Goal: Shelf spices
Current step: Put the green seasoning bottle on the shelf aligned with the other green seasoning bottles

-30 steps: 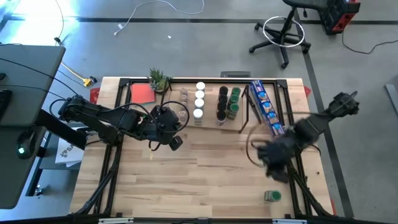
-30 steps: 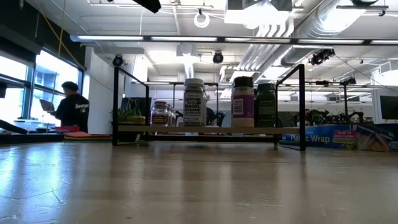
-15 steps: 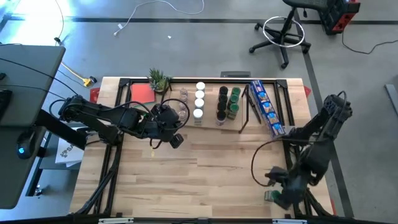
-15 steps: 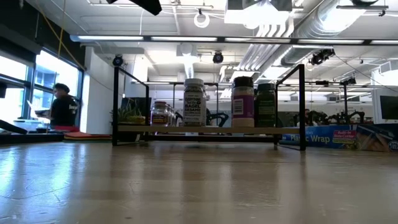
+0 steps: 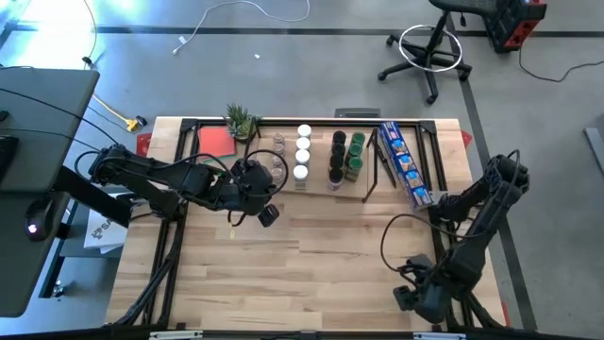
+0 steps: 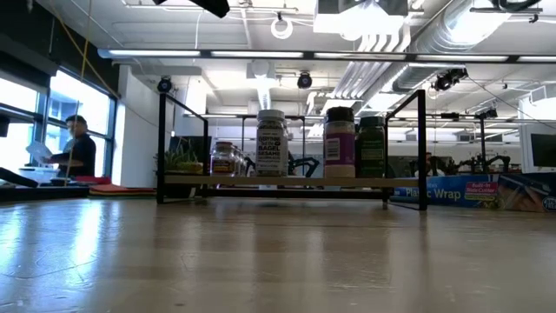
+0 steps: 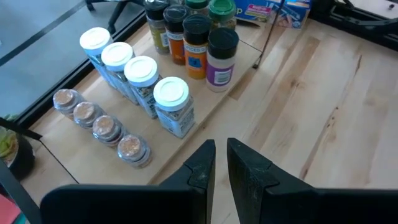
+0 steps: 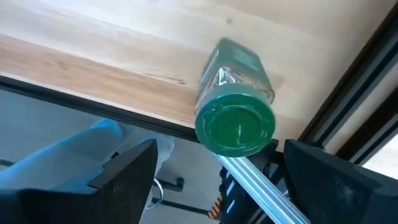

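Tabletop (image 5: 311, 255): step in hand, as judged, is retrieval of the last stray spice; shelf (image 5: 368, 187) at 12 o'clock carries white-lidded jars (image 5: 303, 151), black-lidded jars (image 5: 337, 156) and green-lidded jars (image 5: 356, 149), with brownish-lidded jars (image 7: 99, 121) beside them. Right end effector (image 5: 412, 295) at 5 o'clock near the front edge, fingers spread wide either side of the green-lidded jar (image 8: 236, 99) standing upright, not yet gripped; next move calls for closing on its body without knocking it off the edge. Left end effector (image 7: 221, 158), fingers nearly together and empty, waits just before the shelf.

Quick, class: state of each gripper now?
Left gripper: closed, empty, near the shelf.
Right gripper: open around a green-lidded jar, not gripping.
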